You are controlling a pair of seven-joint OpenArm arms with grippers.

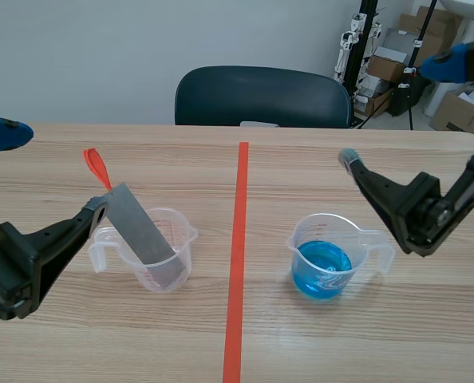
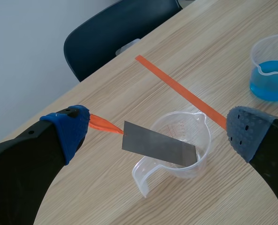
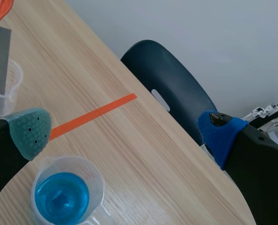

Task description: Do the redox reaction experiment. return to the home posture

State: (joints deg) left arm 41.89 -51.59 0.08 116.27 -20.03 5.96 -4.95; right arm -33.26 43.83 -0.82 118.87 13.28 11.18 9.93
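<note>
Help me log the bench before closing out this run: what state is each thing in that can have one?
left cup: upright, no liquid seen, strip standing in it.
metal strip: tilted, lower end in the left cup, not gripped.
right cup: upright, partly filled with blue liquid.
left gripper: open, empty.
right gripper: open, empty.

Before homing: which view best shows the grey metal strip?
Left wrist view: the grey metal strip shows whole, leaning in the clear plastic beaker. Scene view has it beside the left arm; right wrist view catches only part of it.
</note>
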